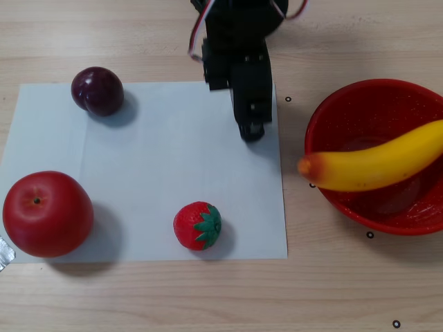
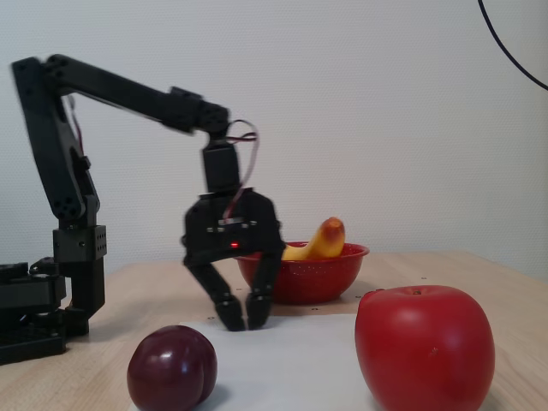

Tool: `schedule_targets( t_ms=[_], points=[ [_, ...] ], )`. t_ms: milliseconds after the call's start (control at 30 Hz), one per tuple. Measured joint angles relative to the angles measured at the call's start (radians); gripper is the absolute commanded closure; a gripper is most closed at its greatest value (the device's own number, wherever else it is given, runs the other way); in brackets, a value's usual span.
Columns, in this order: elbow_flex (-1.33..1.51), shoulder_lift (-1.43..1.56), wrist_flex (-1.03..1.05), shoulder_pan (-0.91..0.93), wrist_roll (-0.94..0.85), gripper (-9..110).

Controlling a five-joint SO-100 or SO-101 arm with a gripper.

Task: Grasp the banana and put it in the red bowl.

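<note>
Other view, left to right: shows the red apple (image 1: 47, 213) far off to the left of the claw (image 1: 252, 131), the plum (image 1: 97, 90) also well to its left, and the strawberry (image 1: 198, 225) nearer, down and to the left of its tip. Leaves all three loose on the white sheet (image 1: 152, 159), untouched and well apart from one another (bystanders, by the look of it, not part of the job).

Hangs tip-down above the sheet's right-hand part, clenched on nothing. Confirms as much in the fixed view: claw (image 2: 241, 324) low over the paper, fingertips all but meeting, no fruit between them. Reads as still moving, clear of everything, which fits a load already let go and not a reach under way.

Right of the claw, off the sheet on bare wood: finds the red bowl (image 1: 387, 111). Holds the banana (image 1: 374, 166) and nothing else that can be seen. Lies slantwise across the hollow, too long to settle flat, orange-red tip poking past the rim on the claw's side, far end cut off by the frame edge. Props that tip above the rim in the fixed view too, banana (image 2: 324, 240) in red bowl (image 2: 300, 278), behind and to the right of the claw. Looks stable enough, though resting on the rim and not fully down inside.
</note>
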Motion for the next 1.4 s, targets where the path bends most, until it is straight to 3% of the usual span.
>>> schedule_targets(
  t_ms=[400,900,1200,1400],
  points=[
    [0.249,0.314,-0.166,0.003,0.029,101],
    [0.443,0.365,-0.847,-0.002,-0.031,101],
    [0.71,0.399,-1.12,-0.032,0.015,101],
    [0.881,0.569,-1.192,-0.031,0.057,101]
  ],
)
